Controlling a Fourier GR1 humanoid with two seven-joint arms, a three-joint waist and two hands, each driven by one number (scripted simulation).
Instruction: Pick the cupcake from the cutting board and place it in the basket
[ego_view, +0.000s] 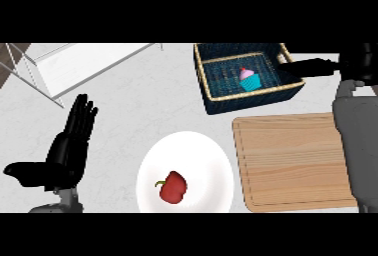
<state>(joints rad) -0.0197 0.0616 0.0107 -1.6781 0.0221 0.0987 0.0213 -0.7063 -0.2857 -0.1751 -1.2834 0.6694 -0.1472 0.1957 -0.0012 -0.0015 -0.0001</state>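
Pink-topped cupcake (249, 79) sits inside the basket (214, 97), just left of the right hand (314, 66), whose fingers look straight, holding nothing. Cutting board (295, 160) bare. Placement appears done; only withdrawal remains. Left hand (74, 137) rests open.

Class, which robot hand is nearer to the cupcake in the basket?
Right. The right robot hand sits just beside the basket holding the cupcake; the left robot hand rests far across the counter.
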